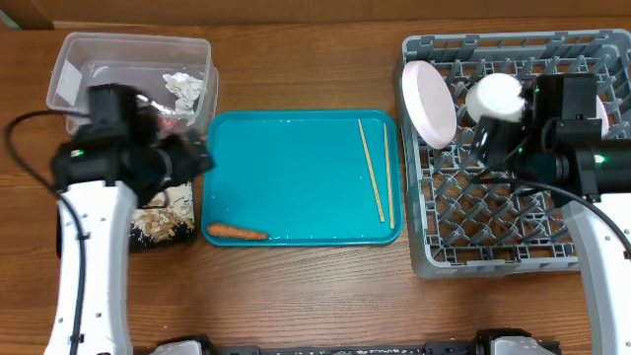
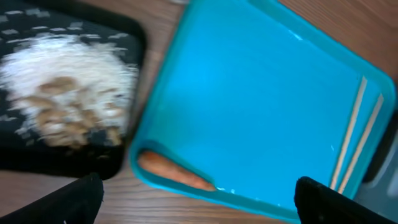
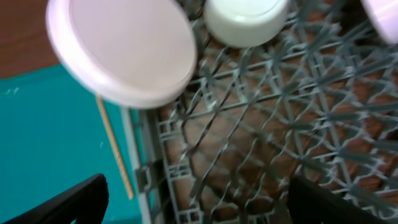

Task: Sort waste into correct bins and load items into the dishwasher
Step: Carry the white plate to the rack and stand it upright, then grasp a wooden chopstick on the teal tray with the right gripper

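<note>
Carrot [image 2: 174, 171] — small, orange — lies against the near rim of the teal plastic tray [image 2: 249, 93]. Your left gripper [image 2: 200, 194] hangs spread near it, right gripper [image 3: 193, 199] spread too; close off-centre and it may roll away.

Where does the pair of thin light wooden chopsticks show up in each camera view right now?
Overhead: the pair of thin light wooden chopsticks lies on the right part of the flat teal plastic tray.
Left wrist: both sticks near the right edge, on the tray.
Right wrist: only one stick shows, lower left, on the tray.
Shared landmark: the teal tray.
</note>
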### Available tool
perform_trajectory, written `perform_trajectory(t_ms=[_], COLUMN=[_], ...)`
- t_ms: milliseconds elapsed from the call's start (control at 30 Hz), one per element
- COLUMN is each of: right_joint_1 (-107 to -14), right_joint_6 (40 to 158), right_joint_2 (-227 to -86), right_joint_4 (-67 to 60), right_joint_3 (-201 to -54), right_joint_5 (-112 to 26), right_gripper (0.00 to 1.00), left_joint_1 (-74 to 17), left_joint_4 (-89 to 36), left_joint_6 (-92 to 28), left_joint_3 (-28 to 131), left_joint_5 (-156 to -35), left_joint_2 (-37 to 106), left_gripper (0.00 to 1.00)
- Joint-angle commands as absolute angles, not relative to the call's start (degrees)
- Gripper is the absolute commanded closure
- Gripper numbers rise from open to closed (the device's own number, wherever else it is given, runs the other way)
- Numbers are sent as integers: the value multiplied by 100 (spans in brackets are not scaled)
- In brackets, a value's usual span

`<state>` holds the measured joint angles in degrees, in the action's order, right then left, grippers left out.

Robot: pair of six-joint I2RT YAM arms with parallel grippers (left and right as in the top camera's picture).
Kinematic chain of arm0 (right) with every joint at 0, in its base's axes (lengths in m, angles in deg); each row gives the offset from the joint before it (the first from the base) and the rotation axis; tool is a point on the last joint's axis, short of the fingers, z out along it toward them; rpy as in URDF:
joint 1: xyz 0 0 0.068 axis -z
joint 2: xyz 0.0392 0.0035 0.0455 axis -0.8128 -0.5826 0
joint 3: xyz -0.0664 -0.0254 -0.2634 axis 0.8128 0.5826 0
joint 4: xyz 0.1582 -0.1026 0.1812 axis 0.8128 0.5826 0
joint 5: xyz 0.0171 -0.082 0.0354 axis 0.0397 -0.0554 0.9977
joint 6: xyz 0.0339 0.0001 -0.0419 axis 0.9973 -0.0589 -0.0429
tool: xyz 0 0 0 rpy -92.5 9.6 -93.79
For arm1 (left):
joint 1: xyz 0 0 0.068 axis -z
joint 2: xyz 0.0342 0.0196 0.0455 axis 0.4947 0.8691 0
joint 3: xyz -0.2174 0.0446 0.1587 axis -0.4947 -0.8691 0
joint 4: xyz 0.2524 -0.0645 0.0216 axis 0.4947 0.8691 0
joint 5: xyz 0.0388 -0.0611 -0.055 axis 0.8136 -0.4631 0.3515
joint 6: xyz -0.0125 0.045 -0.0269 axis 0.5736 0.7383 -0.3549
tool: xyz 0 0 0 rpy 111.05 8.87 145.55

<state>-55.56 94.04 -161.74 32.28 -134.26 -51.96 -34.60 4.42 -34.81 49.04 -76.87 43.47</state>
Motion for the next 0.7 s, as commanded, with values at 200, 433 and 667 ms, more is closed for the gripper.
perform_trajectory(t_ms=[200,433,667], right_joint_1=[-6706,-7973,-8426], right_joint_6=[9091,9535,10516], right_joint_2=[-16318,-17496,-19066], right_joint_4=[3195,2629,2023], right_joint_3=[-13455,-13455,-13455], right_joint_5=[-4331,-4503,-5343], right_gripper=[6,9,10], left_joint_1=[-2811,-2811,-2811], left_joint_4=[715,851,844], left_joint_6=[-3404,-3402,-3404], left_joint_3=[4880,4880,4880], left_joint_5=[-7497,-7471,-7473], left_joint_2=[4717,4933,4962], left_gripper=[0,0,0])
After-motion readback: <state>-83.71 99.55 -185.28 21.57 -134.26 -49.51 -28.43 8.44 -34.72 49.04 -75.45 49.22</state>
